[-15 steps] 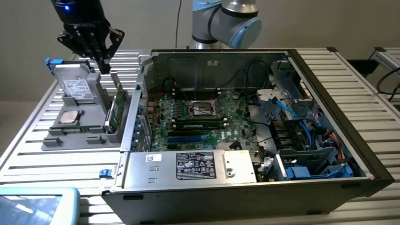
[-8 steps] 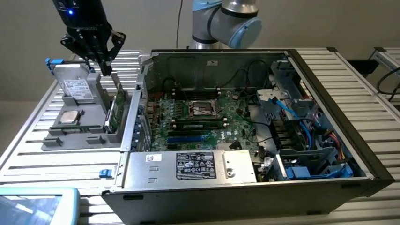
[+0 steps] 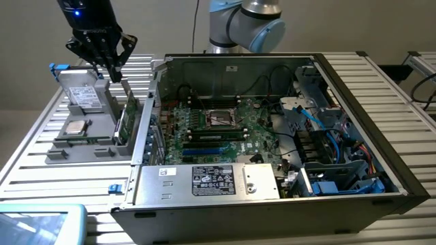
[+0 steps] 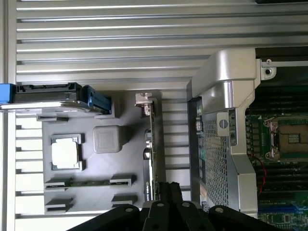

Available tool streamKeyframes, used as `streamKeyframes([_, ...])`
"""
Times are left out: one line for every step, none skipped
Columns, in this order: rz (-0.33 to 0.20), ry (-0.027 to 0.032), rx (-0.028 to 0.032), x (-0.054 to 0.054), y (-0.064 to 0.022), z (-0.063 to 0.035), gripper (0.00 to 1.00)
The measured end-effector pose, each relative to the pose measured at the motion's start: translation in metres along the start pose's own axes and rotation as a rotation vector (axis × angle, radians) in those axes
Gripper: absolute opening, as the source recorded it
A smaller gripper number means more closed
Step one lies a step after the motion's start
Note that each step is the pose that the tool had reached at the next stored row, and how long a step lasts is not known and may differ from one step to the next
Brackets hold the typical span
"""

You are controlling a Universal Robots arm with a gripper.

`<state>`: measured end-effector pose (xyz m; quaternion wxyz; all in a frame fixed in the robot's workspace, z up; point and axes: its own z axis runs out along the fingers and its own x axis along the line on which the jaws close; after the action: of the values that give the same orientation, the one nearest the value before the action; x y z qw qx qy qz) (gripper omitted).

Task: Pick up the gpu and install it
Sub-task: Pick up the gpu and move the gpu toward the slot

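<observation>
The gpu stands on edge in a slot of the grey holder at the exterior view's left, just outside the open computer case. Its green board faces the case. In the wrist view the gpu appears as a thin strip with its silver bracket at one end. My gripper hangs just above the card's far end, not touching it. The fingertips come together in a point, shut, with nothing between them. In the wrist view the gripper overlaps the card's end.
The holder also carries a silver hard drive with a white label and a square processor chip. The case's motherboard lies exposed, with expansion slots near the front. A light blue device lies at the near corner.
</observation>
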<state>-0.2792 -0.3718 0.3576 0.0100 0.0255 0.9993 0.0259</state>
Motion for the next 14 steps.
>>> streamKeyframes([0.000,0.0001,0.0000,0.0000,0.0000,0.0000,0.12])
streamKeyframes([0.000,0.0000,0.0000,0.0000,0.0000,0.0000,0.12])
streamKeyframes([0.000,0.0000,0.0000,0.0000,0.0000,0.0000,0.12])
streamKeyframes([0.000,0.0000,0.0000,0.0000,0.0000,0.0000,0.12])
streamKeyframes([0.000,0.0000,0.0000,0.0000,0.0000,0.0000,0.12])
streamKeyframes([0.000,0.0000,0.0000,0.0000,0.0000,0.0000,0.13])
streamKeyframes([0.000,0.0000,0.0000,0.0000,0.0000,0.0000,0.13])
streamKeyframes([0.000,0.0000,0.0000,0.0000,0.0000,0.0000,0.19])
streamKeyframes([0.000,0.0001,0.0000,0.0000,0.0000,0.0000,0.25])
streamKeyframes([0.000,0.0000,0.0000,0.0000,0.0000,0.0001,0.31])
streamKeyframes([0.000,0.0000,0.0000,0.0000,0.0000,0.0001,0.37])
streamKeyframes([0.000,0.0000,0.0000,0.0001,0.0000,0.0002,0.37])
streamKeyframes([0.000,0.0000,-0.0007,0.0008,0.0000,0.0007,0.37])
streamKeyframes([0.000,-0.0006,-0.0015,0.0030,-0.0002,0.0015,0.44])
